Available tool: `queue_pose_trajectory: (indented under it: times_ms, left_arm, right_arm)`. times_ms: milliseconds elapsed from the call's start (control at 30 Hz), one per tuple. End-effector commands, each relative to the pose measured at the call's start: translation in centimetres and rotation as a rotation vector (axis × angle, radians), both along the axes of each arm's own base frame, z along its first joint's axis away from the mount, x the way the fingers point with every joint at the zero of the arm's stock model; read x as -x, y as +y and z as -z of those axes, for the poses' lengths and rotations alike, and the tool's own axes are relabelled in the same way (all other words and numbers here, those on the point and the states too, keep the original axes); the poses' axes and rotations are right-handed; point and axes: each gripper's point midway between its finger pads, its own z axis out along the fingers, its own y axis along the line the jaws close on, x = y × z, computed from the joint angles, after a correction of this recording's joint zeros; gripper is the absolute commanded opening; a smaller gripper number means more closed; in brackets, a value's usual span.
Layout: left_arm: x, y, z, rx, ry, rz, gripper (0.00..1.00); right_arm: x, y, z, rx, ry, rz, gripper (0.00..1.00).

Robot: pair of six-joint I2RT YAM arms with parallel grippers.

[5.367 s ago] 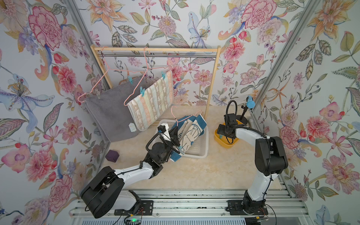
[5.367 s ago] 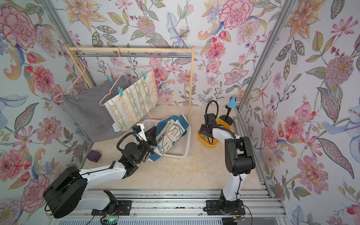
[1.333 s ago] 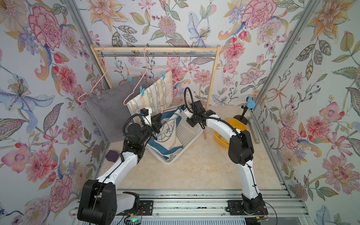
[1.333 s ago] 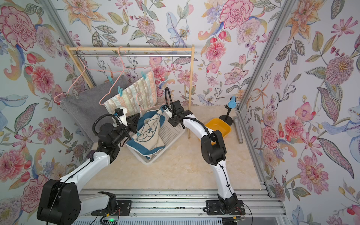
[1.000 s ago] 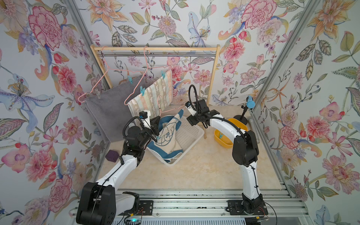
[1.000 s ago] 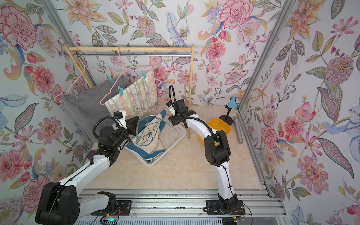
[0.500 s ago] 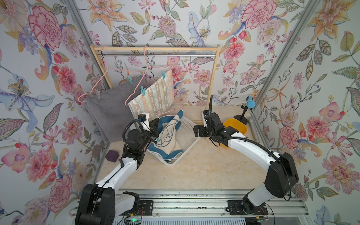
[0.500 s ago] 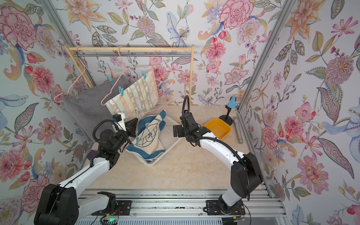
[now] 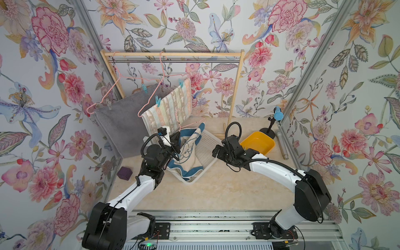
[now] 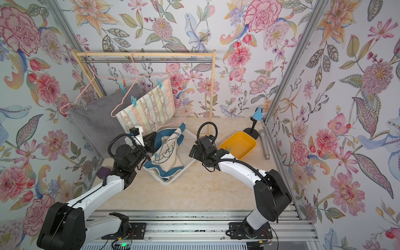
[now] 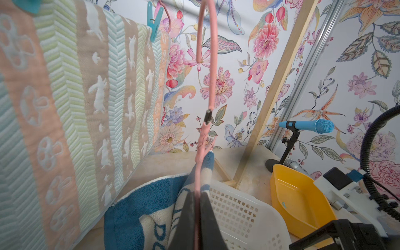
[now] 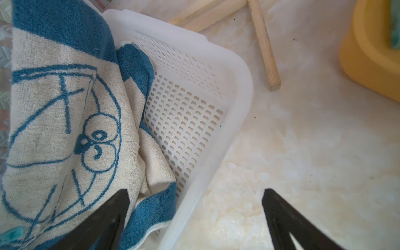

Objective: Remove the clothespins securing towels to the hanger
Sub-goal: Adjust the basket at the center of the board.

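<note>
Left gripper (image 11: 197,195) clamps the pink hanger (image 11: 211,65).
Right gripper (image 12: 194,191) gapes wide, empty, the basket (image 9: 205,145) at its nine o'clock.

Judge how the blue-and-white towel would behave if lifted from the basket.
Probably floppy: the towel lies in folds and spills over the basket rim. Its looped terry pile should grip rather than slip. The clothespin on it might snag.

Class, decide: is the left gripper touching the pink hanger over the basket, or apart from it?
Touching. The left wrist view shows the left gripper shut on the pink hanger, with its wire pinched between the jaws and no gap.
</note>
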Motion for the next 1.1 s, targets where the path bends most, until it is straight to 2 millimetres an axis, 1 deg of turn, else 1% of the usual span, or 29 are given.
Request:
queue_pose_trajectory:
  times_ms: [0,33,100,200,300,333,367,400,467,533,667,867,967,1067]
  left_arm:
    - [-0.3,0.1,-1.7,-0.013,-0.042,-0.039,0.0]
    - [-0.4,0.1,-1.8,-0.011,-0.041,-0.043,0.0]
    - [-0.3,0.2,-1.8,-0.01,-0.041,-0.051,0.0]
    - [-0.1,0.3,-1.8,-0.004,-0.039,-0.061,0.0]
    - [0.1,0.2,-1.8,0.001,-0.043,-0.055,0.0]
    - [0.2,0.1,-1.9,0.003,-0.046,-0.055,0.0]
    - [0.3,-0.1,-1.8,0.001,-0.045,-0.051,0.0]
    - [0.3,-0.2,-2.0,0.002,-0.048,-0.046,0.0]
    - [0.5,-0.5,-2.0,0.007,-0.05,-0.037,0.0]
    - [0.6,-0.8,-2.1,0.019,-0.052,-0.027,0.0]
    - [0.9,-1.1,-2.5,0.053,-0.066,-0.011,0.0]
    - [1.1,-1.8,-3.1,0.068,-0.079,0.003,0.0]
    - [1.4,-1.9,-3.3,0.074,-0.085,-0.003,0.0]
    - [1.6,-2.0,-3.5,0.083,-0.09,-0.011,0.0]
  right_arm:
    - [-0.6,1.3,1.6,-0.031,0.049,0.039,0.95]
    - [-0.8,1.4,1.9,-0.023,0.054,0.035,0.92]
    - [-1.5,1.7,2.2,0.002,0.037,0.009,0.84]
    - [-2.9,2.0,2.2,0.023,0.024,-0.052,0.69]
    - [-3.8,2.2,2.7,0.028,0.036,-0.108,0.58]
    - [-4.8,1.4,2.7,0.036,0.031,-0.101,0.54]
    - [-5.4,1.1,2.8,0.047,0.025,-0.104,0.49]
    - [-5.8,1.0,2.8,0.053,0.02,-0.112,0.44]
    - [-6.8,0.6,2.7,0.068,0.014,-0.122,0.38]
    - [-7.8,0.4,2.4,0.088,-0.003,-0.137,0.35]
    - [-10.1,0.3,2.1,0.138,-0.024,-0.168,0.35]
    - [-12.9,0.5,3.1,0.157,-0.001,-0.2,0.29]
    - [-14.3,0.2,2.8,0.188,-0.015,-0.223,0.27]
    - [-15.9,-0.1,2.1,0.206,-0.051,-0.243,0.26]
